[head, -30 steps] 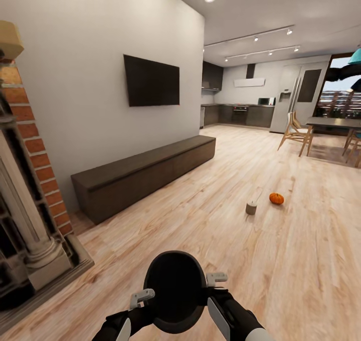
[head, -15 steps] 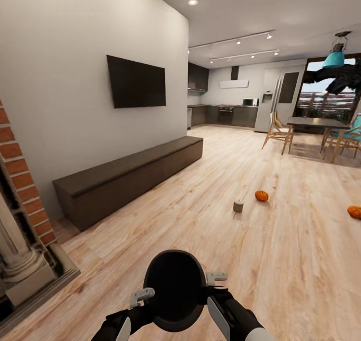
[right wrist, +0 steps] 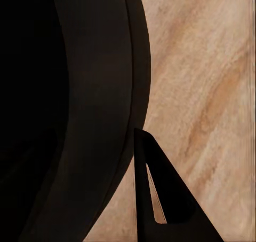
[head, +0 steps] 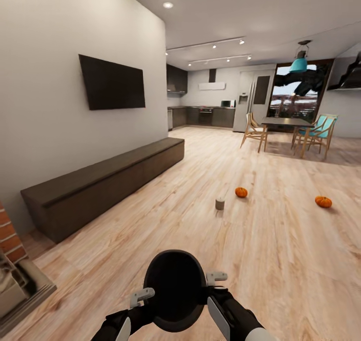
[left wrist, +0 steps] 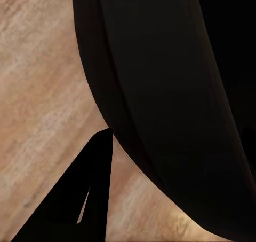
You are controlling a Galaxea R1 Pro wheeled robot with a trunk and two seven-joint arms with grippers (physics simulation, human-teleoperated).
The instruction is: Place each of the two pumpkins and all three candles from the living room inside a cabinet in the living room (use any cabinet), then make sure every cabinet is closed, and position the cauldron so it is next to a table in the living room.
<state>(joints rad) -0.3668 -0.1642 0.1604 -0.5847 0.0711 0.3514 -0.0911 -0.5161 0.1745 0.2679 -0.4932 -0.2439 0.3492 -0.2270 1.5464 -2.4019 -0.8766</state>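
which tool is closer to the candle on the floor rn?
Right, marginally. The candle stands ahead and to the right of the cauldron; the right tool sits on the cauldron's right side, the left tool on its left side.

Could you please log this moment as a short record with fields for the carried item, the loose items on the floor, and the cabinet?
carried item: cauldron, held between left gripper and right gripper at its rim
jaws: whether they are clamped cannot be told
near pumpkin: on the plank floor, beside the candle
far pumpkin: on the floor, off to the right
candle: upright on the floor
cabinet: against the wall under the TV, drawers shut
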